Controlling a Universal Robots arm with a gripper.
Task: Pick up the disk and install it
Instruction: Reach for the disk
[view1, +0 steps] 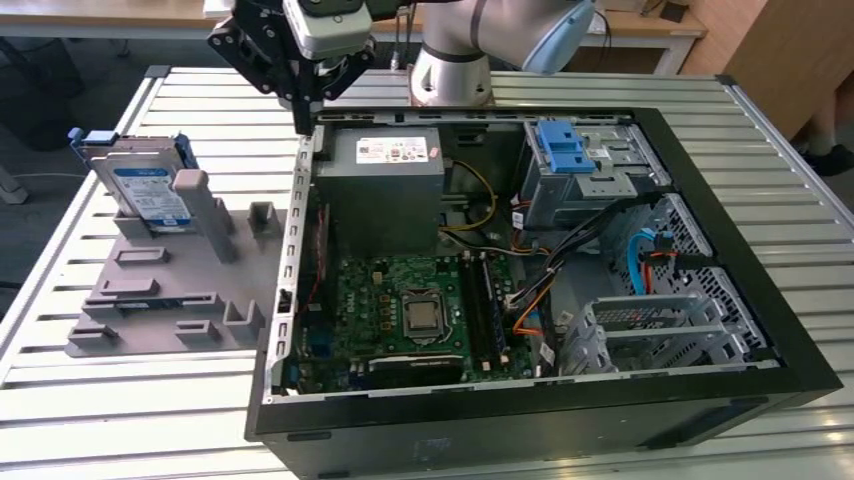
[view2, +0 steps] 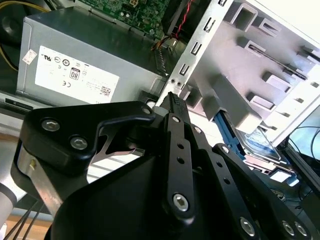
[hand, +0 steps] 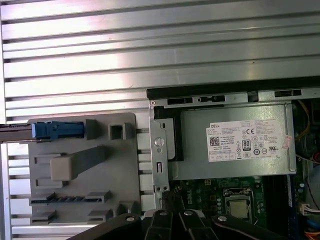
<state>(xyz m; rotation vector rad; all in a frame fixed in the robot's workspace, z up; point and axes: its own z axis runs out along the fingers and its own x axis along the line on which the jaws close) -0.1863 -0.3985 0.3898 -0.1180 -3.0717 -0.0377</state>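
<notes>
We judge the pick-up has not begun: the disk (view1: 144, 190) stands on edge in the far slot of the grey fixture (view1: 160, 290), on the desk (view1: 134, 400) at the exterior view's left, and nothing is touching it. In the second wrist view its blue-and-white label (view2: 257, 141) shows past the fixture's posts. In the first wrist view the blue strip (hand: 56, 130) is, we think, its top rail seen edge-on.

The hand (view1: 304, 118) is well apart from the disk. It hangs over the left wall of the open case (view1: 534, 420), near the far corner and just beside the power supply (view1: 387, 190). Its fingers point straight down from the arm, which reaches in from the far side of the desk. In the second wrist view the fingers (view2: 173, 107) meet at a single tip with no gap and nothing between them, so we take the hand to be closed and empty.

By our judgement, a grasp calls for the fingers to spread and the hand to come leftward over the fixture. It would have to line up with the disk's upright faces, clear of the post in front of it.
</notes>
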